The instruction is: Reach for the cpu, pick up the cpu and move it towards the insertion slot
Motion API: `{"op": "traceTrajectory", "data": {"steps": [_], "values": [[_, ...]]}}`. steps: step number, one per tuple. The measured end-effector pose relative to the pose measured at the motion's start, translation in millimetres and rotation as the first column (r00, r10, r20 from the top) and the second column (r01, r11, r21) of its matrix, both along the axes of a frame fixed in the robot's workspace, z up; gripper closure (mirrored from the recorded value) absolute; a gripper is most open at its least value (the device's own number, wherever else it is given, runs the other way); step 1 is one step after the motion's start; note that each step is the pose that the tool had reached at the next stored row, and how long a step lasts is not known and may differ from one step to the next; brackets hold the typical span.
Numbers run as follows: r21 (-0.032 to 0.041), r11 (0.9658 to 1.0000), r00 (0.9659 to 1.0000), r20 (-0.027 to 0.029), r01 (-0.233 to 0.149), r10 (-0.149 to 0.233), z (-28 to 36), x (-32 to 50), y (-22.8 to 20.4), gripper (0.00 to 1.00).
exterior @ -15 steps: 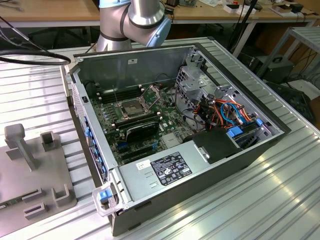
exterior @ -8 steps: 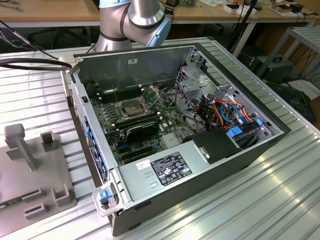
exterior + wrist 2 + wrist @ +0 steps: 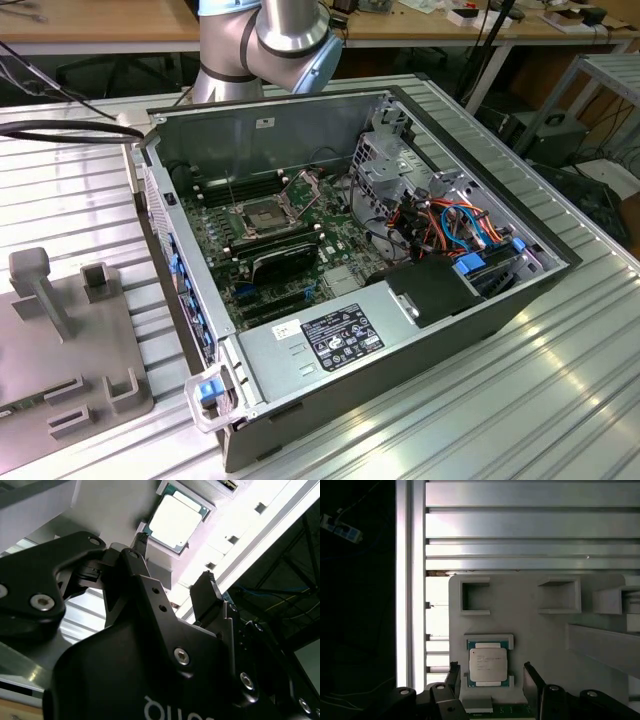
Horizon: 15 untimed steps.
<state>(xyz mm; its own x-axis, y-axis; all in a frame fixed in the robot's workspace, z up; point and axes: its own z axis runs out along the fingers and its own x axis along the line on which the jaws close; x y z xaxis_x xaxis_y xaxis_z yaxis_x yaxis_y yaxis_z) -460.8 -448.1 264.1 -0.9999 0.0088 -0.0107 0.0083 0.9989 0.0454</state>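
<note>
Cpu: the cpu (image 3: pixel 488 662), a small, thin, flat square chip plate with a silver lid and green edge, lies flat in its recess. It sits squarely between the claw's fingers and just beyond their tips.
Claw: your black two-finger claw (image 3: pixel 490 669) hovers over the chip with its fingers (image 3: pixel 454 677) spread wide, one on each side. It is pinching nothing and I see no contact. The second wrist view shows the same gap, with the cpu (image 3: pixel 176 520) sitting ahead of the claw (image 3: pixel 174 557).
Recess: a raised grey lip frames the chip just beside each finger.
Tray: the pale grey moulded fixture tray (image 3: pixel 530 625) runs out from under the claw, with open-sided pockets farther out.
Table: the ribbed aluminium table (image 3: pixel 520 525) lies beyond the tray.
Slot: the insertion slot (image 3: pixel 260 213) is a square socket with a shiny silver frame and a dark centre. It sits in the open black computer case (image 3: pixel 400 330) in the exterior view, and I judge it well apart from the claw.
Risk, lip: watch those fingertips. If they come down on the raised lip, I'd expect them to jam and close on the tray.
Risk, grip: the plate is thin, so an off-centre pinch could tilt it or let it slip out.
Risk, depth: closing too high would probably skate over the lid.
Risk, carry: a tilted chip would likely meet the socket frame crooked.
</note>
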Motion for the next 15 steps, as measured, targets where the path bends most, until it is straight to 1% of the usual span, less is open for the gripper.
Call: {"op": "traceTrajectory", "data": {"steps": [10, 11, 12, 13, 14, 15], "values": [[0.0001, 1.0000, 1.0000, 0.0001, 0.000, 0.000, -0.2, 0.0, 0.1, 0.38], [0.0003, 1.0000, 1.0000, -0.0011, 0.000, 0.000, -0.4, 0.0, 0.1, 0.38], [0.0004, 1.0000, 1.0000, -0.0049, 0.000, 0.000, -0.5, 0.0, 0.2, 0.38], [0.0003, 1.0000, 0.9999, -0.0110, 0.000, 0.000, -0.4, -0.1, 0.2, 0.38], [0.0002, 1.0000, 0.9999, -0.0132, 0.000, 0.000, -0.3, -0.1, 0.2, 0.38], [0.0001, 1.0000, 0.9999, -0.0136, 0.000, 0.000, -0.2, -0.1, 0.2, 0.38]]}}
